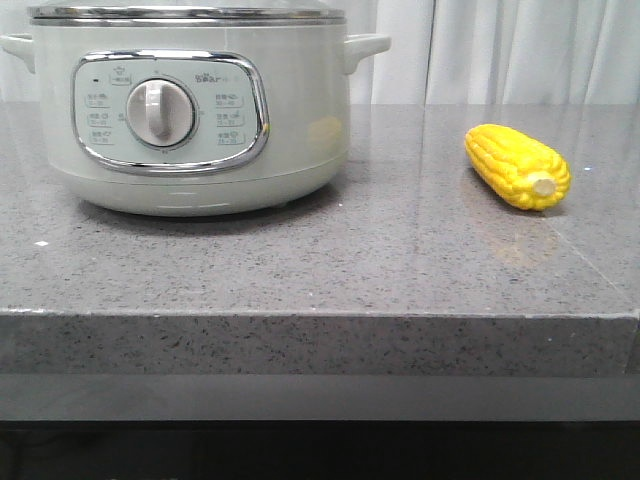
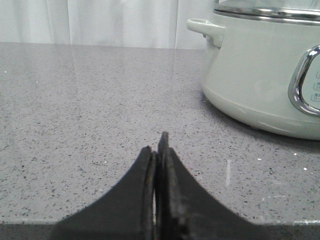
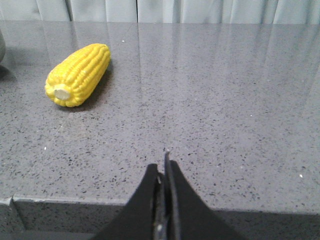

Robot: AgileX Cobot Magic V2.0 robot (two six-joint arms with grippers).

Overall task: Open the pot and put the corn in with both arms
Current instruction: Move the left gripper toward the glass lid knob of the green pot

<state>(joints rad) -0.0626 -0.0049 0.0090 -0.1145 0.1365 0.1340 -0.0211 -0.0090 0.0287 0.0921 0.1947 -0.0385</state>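
Pale grey-green pot (image 1: pixel 200 105) lidded; yellow corn (image 1: pixel 516 166) lies apart; both claws closed, empty

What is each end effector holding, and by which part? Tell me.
Nothing. The left end effector and right end effector are shut on nothing; the corn lies untouched on the counter.

We see a grey speckled counter (image 1: pixel 330 260) bearing the pot (image 1: pixel 190 110) and, well apart, the corn (image 1: pixel 515 165).
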